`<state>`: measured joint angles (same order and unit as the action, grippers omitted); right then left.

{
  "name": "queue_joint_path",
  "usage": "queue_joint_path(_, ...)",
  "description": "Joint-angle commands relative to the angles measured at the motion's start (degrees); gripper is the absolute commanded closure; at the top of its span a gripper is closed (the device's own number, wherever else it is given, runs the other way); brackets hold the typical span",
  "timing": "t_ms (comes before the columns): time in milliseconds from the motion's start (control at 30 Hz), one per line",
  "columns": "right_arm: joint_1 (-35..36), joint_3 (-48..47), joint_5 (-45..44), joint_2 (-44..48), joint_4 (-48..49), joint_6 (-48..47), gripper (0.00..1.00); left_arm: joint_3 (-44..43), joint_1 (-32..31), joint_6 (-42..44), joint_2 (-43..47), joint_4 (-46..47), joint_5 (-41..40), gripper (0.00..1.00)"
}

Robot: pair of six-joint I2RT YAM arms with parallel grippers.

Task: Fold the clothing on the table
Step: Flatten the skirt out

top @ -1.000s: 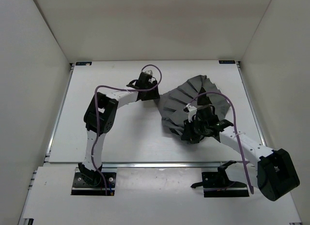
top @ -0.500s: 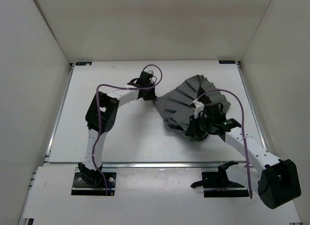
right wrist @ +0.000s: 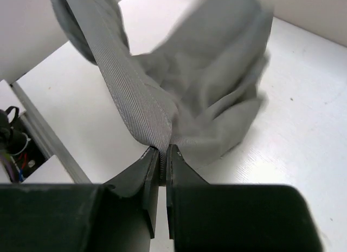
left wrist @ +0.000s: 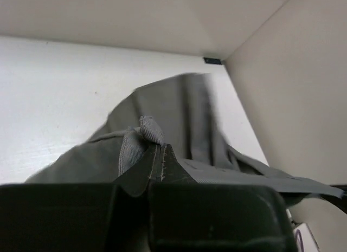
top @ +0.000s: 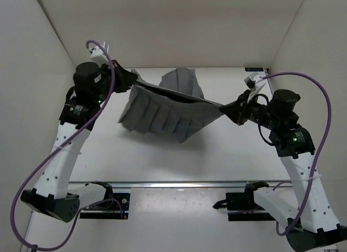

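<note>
Clothing was matt grey cloth, fine twill rib, pleated; table smooth matt white; rail looked metal.

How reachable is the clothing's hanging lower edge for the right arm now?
Probably no: the right gripper is shut on the clothing at its top corner; otherwise nothing blocks that edge.

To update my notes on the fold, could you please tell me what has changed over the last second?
The left gripper closed on the clothing; both arms rose and spread apart, raising it from the table and stretching it between them. The right gripper kept its grip; the table is unchanged.
</note>
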<state>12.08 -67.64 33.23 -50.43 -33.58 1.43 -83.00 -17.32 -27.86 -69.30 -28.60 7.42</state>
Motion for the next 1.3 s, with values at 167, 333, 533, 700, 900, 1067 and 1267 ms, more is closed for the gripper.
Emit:
queue_joint_path(167,1.10,-5.92,0.87,-14.66,3.50,-4.59,1.00,-4.18,4.92,5.00,-8.12,-8.06,-0.12,1.00)
queue_joint_path(333,-5.99,-10.30,5.34,-26.52,18.01,-1.45,1.00,-11.81,8.08,5.53,-17.61,-5.50,-2.50,1.00)
queue_joint_path(533,-4.26,-57.84,-1.48,-54.72,-2.41,-9.16,1.00,-50.61,9.06,7.99,-38.61,-17.44,-2.59,1.00)
queue_joint_path(700,-9.69,-56.12,3.77,-51.26,8.62,-3.19,1.00,-43.88,9.06,6.15,-32.60,-11.68,-2.67,1.00)
queue_joint_path(900,-7.51,-32.89,1.49,-43.98,10.71,-6.00,1.00,-16.37,6.25,5.63,-20.45,-1.57,-5.57,1.00)
queue_joint_path(1067,-5.84,-4.47,-0.53,-36.15,21.69,-3.19,1.00,15.07,5.11,1.24,-9.03,8.19,-6.72,1.00)
queue_joint_path(1267,-0.66,18.21,-9.30,-32.28,24.53,5.05,1.00,37.80,1.43,-1.85,-5.41,13.22,-7.33,1.00)
